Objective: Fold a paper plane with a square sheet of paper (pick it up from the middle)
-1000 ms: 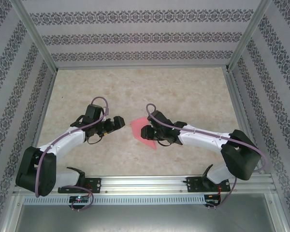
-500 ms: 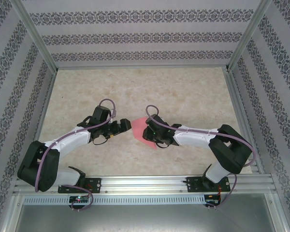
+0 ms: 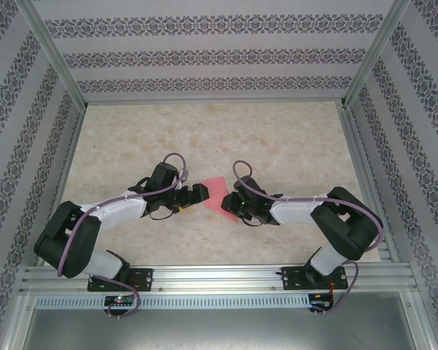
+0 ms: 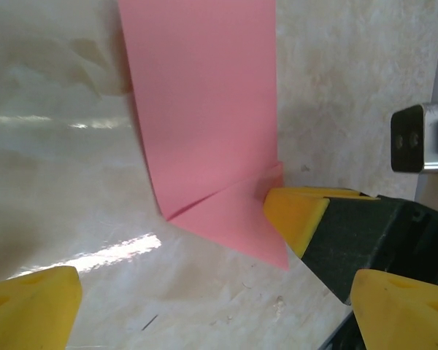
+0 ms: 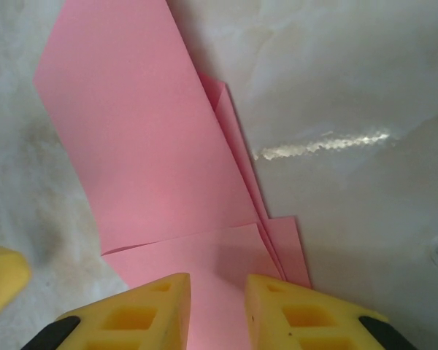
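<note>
Marbled table (image 3: 292, 146); folded paper (image 3: 216, 189) points near-right.

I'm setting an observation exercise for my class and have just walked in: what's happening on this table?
A pink sheet of paper is being folded on the table. It already has creased flaps. The fingers of the right gripper, nearly closed, sit on one folded end; whether they pinch it is unclear. The left gripper is wide open beside the sheet.
</note>
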